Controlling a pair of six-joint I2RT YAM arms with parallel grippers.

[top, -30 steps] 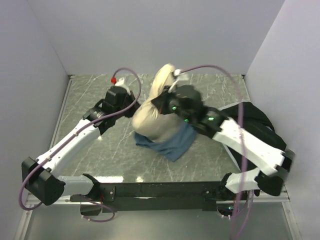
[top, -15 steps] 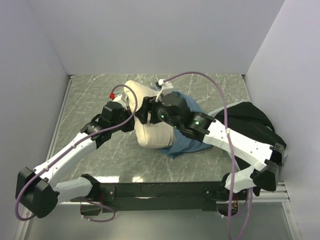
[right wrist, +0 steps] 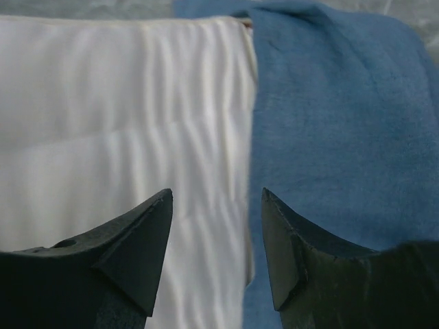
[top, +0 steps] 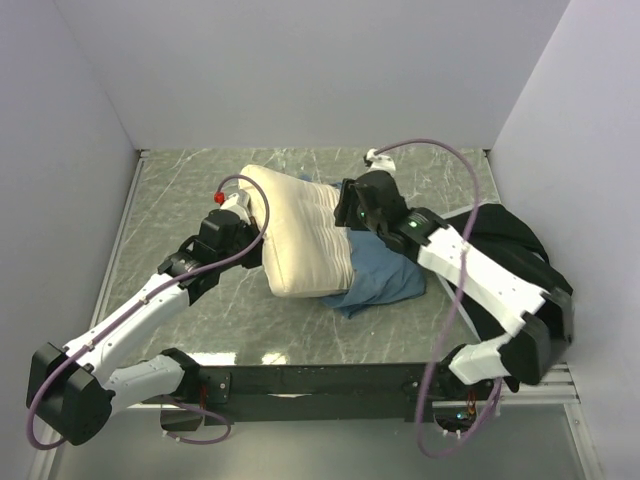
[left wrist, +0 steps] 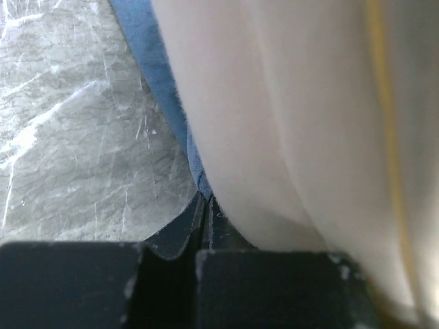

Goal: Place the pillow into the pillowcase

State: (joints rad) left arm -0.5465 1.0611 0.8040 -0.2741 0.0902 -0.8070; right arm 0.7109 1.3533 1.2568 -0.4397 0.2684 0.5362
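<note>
The left arm reaches in from 7 o'clock, elbow bent and raised. Its left hand (left wrist: 204, 205) is at the pillow's 9 o'clock edge, fingers together and pinching the blue rim of the pillowcase (top: 385, 278). The right arm comes from 4 o'clock, elbow bent. Its right hand (right wrist: 216, 236) hangs with fingers apart and nothing between them, over the line where cream cloth meets blue.

The pillow (top: 300, 235) lies mid-tabletop, plain side up. It lies mostly outside the pillowcase, which is spread under it and sticks out at its 4 o'clock side.

The tabletop is grey-green marbled stone. A black cloth bundle (top: 515, 240) lies at its 3 o'clock edge, and plain pale walls (top: 300, 70) enclose it on three sides.
</note>
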